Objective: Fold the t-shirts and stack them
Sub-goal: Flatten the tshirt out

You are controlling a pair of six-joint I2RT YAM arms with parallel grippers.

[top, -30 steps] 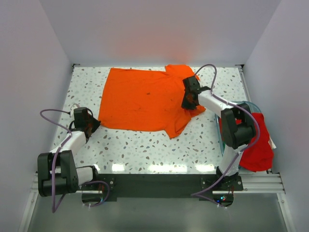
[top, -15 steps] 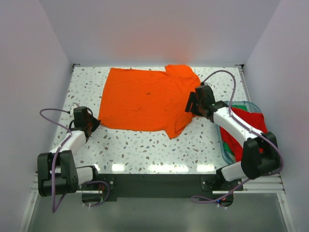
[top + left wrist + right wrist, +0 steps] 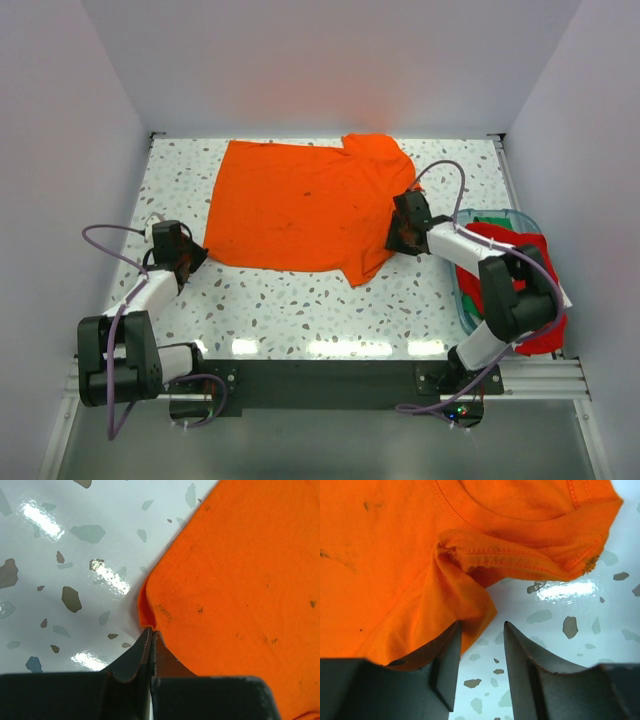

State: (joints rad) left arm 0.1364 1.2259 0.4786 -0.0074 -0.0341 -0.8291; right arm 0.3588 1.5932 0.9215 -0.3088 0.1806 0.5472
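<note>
The bright orange t-shirt [image 3: 300, 205] lies spread flat on the speckled table. My left gripper [image 3: 190, 258] is shut on its near-left corner, and in the left wrist view the closed tips [image 3: 151, 630] meet where the cloth [image 3: 240, 580] puckers up. My right gripper [image 3: 398, 237] is open low at the shirt's right sleeve edge. In the right wrist view [image 3: 480, 625] one finger [image 3: 445, 655] sits at the folded cloth [image 3: 395, 545] and the other finger [image 3: 520, 655] over bare table. The red t-shirt [image 3: 535, 300] hangs crumpled in and over the bin at the right.
The clear teal-rimmed bin [image 3: 463, 300] stands at the table's right edge, with something green [image 3: 492, 222] at its far end. White walls close in the table on the left, back and right. The arm bases sit at the near edge.
My right arm drew back from over the sleeve toward the bin, then came down at the sleeve's near edge. The left gripper and the orange shirt have not moved.
</note>
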